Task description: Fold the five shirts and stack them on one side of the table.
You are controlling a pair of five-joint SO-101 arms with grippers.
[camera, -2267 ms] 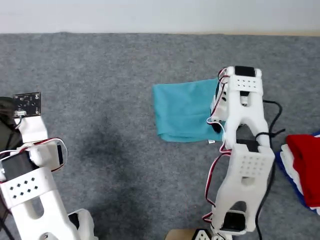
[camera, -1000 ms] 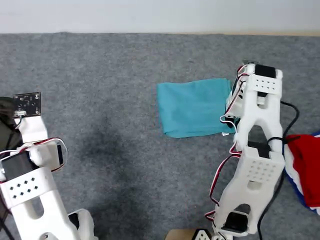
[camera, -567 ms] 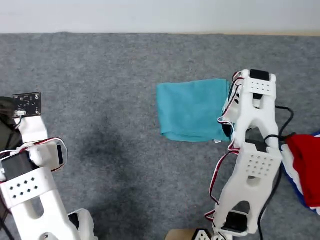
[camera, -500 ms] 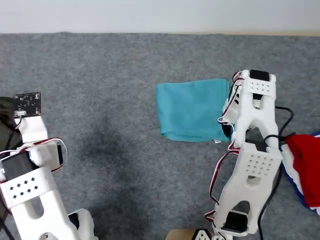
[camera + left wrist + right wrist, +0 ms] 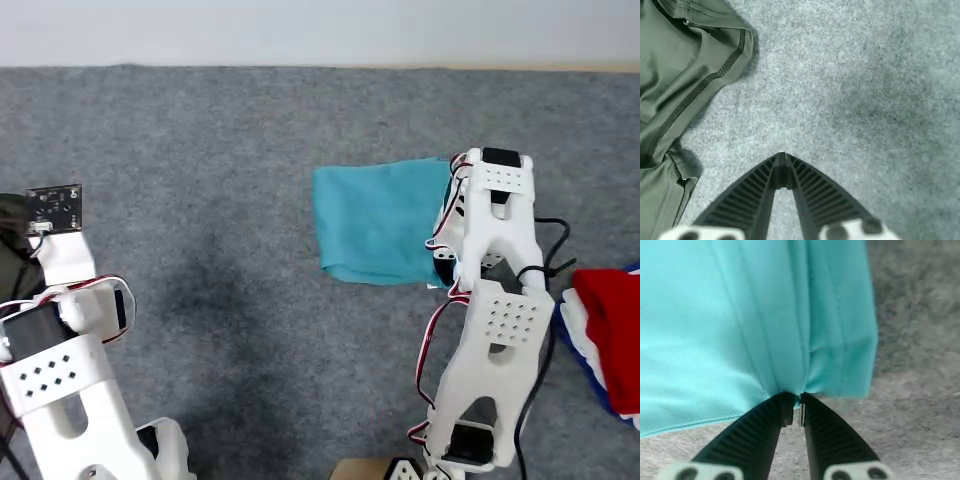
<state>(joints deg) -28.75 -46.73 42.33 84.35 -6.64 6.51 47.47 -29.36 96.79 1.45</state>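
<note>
The left gripper, jaws pressed together on nothing, hangs over the grey carpet just beside a dark shirt. Right of centre lies the folded teal shirt, one edge pinched by the right gripper. A stack of red, white and blue folded shirts sits at the far right.

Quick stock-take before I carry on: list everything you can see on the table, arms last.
teal shirt: one, teal, folded, right of the table's middle, its near edge pinched by the right gripper.
shirt stack: one, red over white over blue, right side of the table.
dark shirt: one, olive-grey, rumpled, near the left gripper.
table: one, grey felt-like surface.
left gripper: one, black fingers, shut, over bare table.
right gripper: one, black fingers, shut on the teal shirt.
</note>
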